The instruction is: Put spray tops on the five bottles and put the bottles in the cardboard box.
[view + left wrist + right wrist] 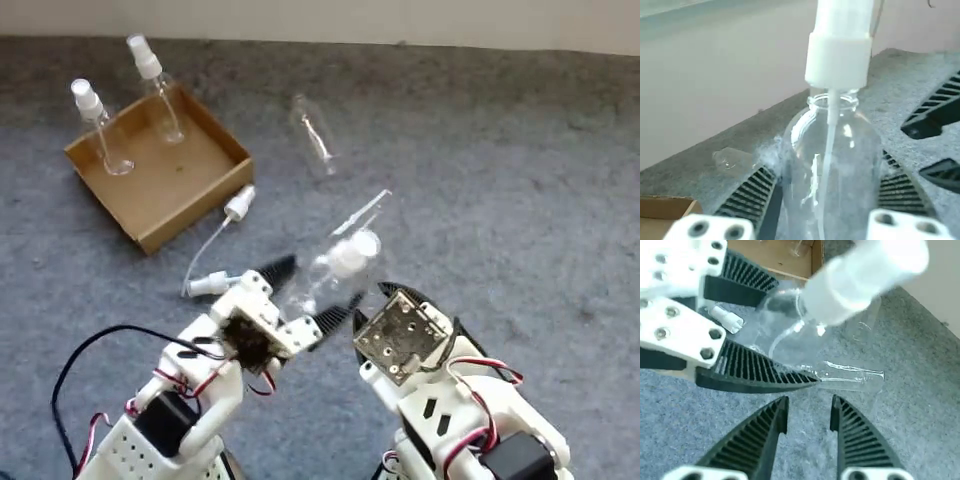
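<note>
High view first: the left gripper (322, 282) has its black ribbed fingers (278, 268) clamped on either side of a clear plastic bottle (825, 165), which is held off the grey felt tabletop (520, 180) in front of both arms. A white spray top (840, 50) stands over this bottle's mouth. Its thin tube runs down inside the bottle, and in the left wrist view the cap's lower edge sits just above the neck rim, not seated on it.

The right gripper (807, 412) is just beside the held bottle, on the side away from the box. Its fingers (760, 435) stand a narrow gap apart with nothing between them, and their tips stop short of the bottle.

There are five bottles in all. One is in the left fingers. Two capped bottles (105, 135) (160, 95) stand upright in the brown cardboard box (195, 212) at the far left. Two bare bottles lie on their sides on the tabletop, one (314, 135) farther back and one (365, 212) just beyond the held bottle.

There are five spray tops: two on the boxed bottles, one over the held bottle, and two loose spray tops (239, 204) (208, 284) lying between the box and the left arm.
</note>
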